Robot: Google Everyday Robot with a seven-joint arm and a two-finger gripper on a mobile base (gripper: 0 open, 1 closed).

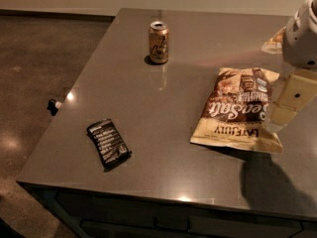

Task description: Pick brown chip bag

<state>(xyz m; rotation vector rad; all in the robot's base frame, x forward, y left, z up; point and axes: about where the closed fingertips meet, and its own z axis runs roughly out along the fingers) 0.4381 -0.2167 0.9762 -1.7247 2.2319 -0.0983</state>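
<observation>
The brown chip bag (pixel 237 109) lies flat on the right side of the grey table (pixel 163 103), with its tan-yellow end toward the front and its white "Sea Salt" script upside down. My gripper (pixel 283 112) hangs from the white arm at the right edge of the view. It is raised well above the table, and only overlaps the bag's right edge in the view. Its shadow falls on the table in front of the bag.
A copper-coloured drink can (pixel 159 42) stands upright at the back centre. A small flat black packet (pixel 108 143) with white text lies at the front left. One finger of my gripper shows at the back right, partly behind the arm. The table's left edge drops to the floor.
</observation>
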